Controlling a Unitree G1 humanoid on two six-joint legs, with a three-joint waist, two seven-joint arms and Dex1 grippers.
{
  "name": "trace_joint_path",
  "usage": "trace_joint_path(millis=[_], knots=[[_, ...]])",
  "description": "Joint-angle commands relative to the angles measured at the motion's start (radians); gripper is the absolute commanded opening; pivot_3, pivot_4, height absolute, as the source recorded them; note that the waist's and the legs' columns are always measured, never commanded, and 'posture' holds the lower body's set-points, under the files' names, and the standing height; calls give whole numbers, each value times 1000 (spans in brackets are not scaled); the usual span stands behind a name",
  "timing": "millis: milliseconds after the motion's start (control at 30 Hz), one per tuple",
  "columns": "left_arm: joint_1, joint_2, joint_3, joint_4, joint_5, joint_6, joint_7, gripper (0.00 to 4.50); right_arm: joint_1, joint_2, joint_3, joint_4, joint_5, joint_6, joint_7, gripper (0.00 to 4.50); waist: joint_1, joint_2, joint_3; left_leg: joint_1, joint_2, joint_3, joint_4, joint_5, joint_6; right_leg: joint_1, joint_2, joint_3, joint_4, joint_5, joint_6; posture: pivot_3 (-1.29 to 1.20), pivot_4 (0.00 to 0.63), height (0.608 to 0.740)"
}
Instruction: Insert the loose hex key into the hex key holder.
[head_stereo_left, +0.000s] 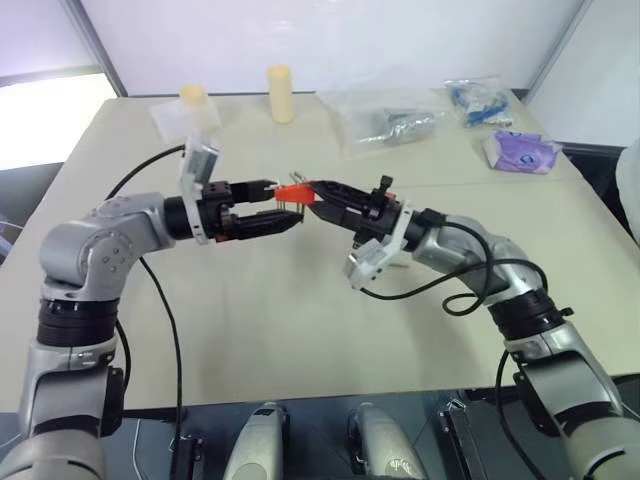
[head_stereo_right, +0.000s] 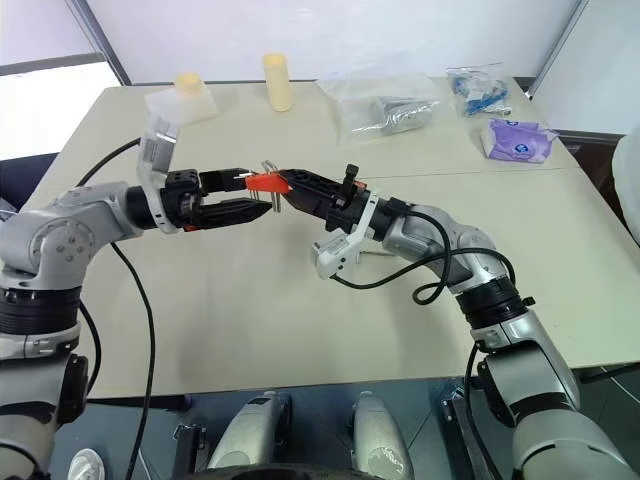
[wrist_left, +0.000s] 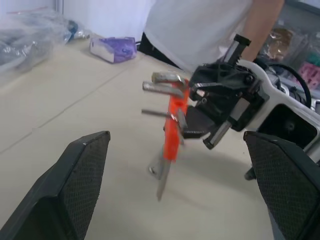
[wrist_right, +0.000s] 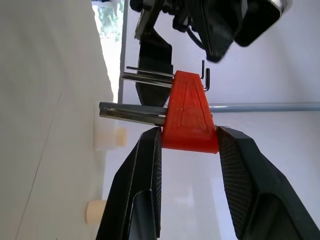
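My right gripper (wrist_right: 187, 145) pinches the red holder (wrist_right: 189, 117) above the table (head_stereo_left: 300, 330), grey keys (wrist_right: 135, 112) seated in it, while my left gripper (head_stereo_left: 268, 205) hangs spread wide just beside it

Both arms are raised above the beige table (head_stereo_right: 300, 330), grippers pointing at each other. The right gripper (head_stereo_right: 281, 184) is clamped on the red hex key holder (head_stereo_right: 262, 181), grey keys protruding. The left gripper (head_stereo_right: 250, 193) faces it with fingers spread, just beside the holder. Along the far edge stand two cream cylinders (head_stereo_right: 279, 82), clear plastic bags (head_stereo_right: 385, 105) and a purple packet (head_stereo_right: 519, 139).
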Motion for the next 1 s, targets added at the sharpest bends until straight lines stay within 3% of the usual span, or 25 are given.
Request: trace_joint_path(millis=[33,300,400,600,667,1000], knots=[[-24,-6,9,-8,7,-22,-2,4500,1,4,-7,-48,30,7,4,1051,0,0,0,0,0,0,0,0,0,0,0,0,0,0,0,0,150,740],[-23,-11,7,-5,21,-26,-13,4500,13,4,-9,-65,41,12,22,1051,0,0,0,0,0,0,0,0,0,0,0,0,0,0,0,0,150,740],[-15,-10,-5,-6,37,-36,-22,3624,16,3,-8,-70,42,14,24,1051,0,0,0,0,0,0,0,0,0,0,0,0,0,0,0,0,150,740],[-5,-9,-10,-6,51,-49,-30,593,21,2,-10,-81,49,19,31,1051,0,0,0,0,0,0,0,0,0,0,0,0,0,0,0,0,150,740],[-6,-11,-9,-6,52,-48,-30,26,22,0,-8,-84,50,21,33,1051,0,0,0,0,0,0,0,0,0,0,0,0,0,0,0,0,150,740],[-8,-25,-5,-6,49,-46,-20,26,36,0,-5,-95,56,28,42,1051,0,0,0,0,0,0,0,0,0,0,0,0,0,0,0,0,150,740]])
